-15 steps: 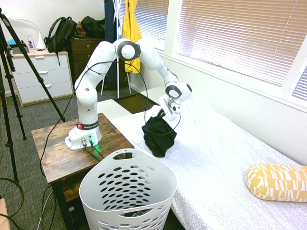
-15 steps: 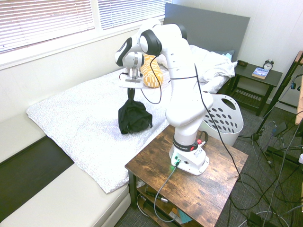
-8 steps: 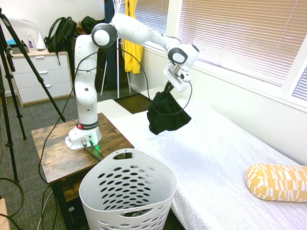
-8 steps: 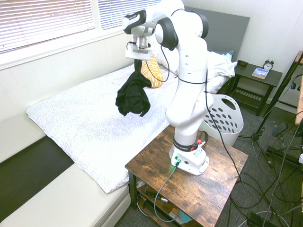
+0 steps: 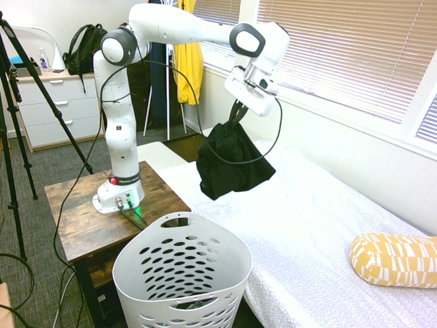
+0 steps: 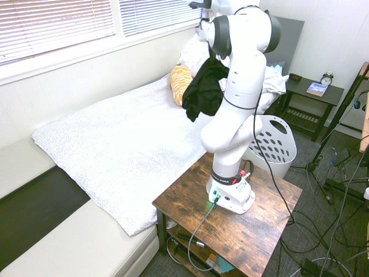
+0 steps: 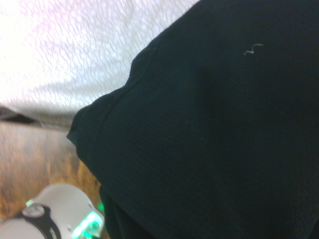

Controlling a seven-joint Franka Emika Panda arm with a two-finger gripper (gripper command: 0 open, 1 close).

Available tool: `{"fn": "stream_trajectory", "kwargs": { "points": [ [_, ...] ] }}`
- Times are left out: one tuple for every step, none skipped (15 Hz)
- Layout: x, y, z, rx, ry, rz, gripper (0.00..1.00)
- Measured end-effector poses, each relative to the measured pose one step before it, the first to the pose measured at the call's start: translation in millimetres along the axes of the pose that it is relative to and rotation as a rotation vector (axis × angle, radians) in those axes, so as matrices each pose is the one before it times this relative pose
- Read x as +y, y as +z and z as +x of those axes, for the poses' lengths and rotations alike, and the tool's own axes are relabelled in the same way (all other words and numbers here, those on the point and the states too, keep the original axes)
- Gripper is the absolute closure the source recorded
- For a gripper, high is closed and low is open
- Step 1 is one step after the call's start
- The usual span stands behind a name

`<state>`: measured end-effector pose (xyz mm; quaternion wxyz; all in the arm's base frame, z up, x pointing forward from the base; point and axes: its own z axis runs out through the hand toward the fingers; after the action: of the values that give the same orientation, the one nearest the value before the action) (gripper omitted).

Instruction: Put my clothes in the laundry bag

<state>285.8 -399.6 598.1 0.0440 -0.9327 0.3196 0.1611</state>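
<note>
Black garment point(image 5: 233, 160) was clamped in the gripper point(image 5: 239, 103), hung above the bed point(image 5: 307, 225). Pick-up done; carry to laundry basket point(image 5: 182, 266) and release left.

From beyond the basket point(image 5: 181, 273), our first exterior view looks down across the bed's near edge point(image 5: 273, 301); our second faces the headboard point(image 6: 288, 43) from the opposite side, both sharing the bed; our wrist view looks down closely
</note>
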Motion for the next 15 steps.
{"fn": "stream_trajectory", "kwargs": {
  "points": [
    [31.21, 3.43, -8.65, -0.00078, -0.03596, 0.01320, 1.00],
    [30.00, 4.95, -8.68, -0.00716, -0.02903, 0.00588, 1.00],
    [28.72, 6.21, -9.09, -0.00789, -0.02020, 0.01088, 1.00],
    [27.62, 9.96, -8.03, -0.01247, -0.00771, 0.01791, 1.00],
    [23.70, 12.22, -5.58, -0.01889, -0.00399, 0.01519, 1.00],
    [18.58, 11.61, -4.13, -0.02982, 0.00375, 0.00583, 1.00],
    [16.22, 12.70, -3.74, -0.04379, 0.01592, -0.00518, 1.00],
    [10.99, 13.08, -3.19, -0.05647, 0.01586, -0.01921, 1.00],
    [2.83, 10.73, 0.54, -0.06322, 0.00541, -0.03482, 1.00],
    [2.07, 12.44, 1.88, -0.06141, 0.01175, -0.03688, 1.00],
    [3.13, 16.33, 4.12, -0.05421, 0.02093, -0.03616, 1.00],
    [2.24, 16.82, 5.62, -0.03894, 0.01976, -0.02781, 1.00],
    [0.57, 18.93, 7.99, -0.01775, 0.02404, -0.00580, 1.00],
    [-1.60, 19.60, 9.86, -0.00231, 0.02935, 0.00378, 1.00],
    [-4.34, 14.87, 9.30, 0.00477, 0.01842, 0.00448, 1.00]
  ]
}}
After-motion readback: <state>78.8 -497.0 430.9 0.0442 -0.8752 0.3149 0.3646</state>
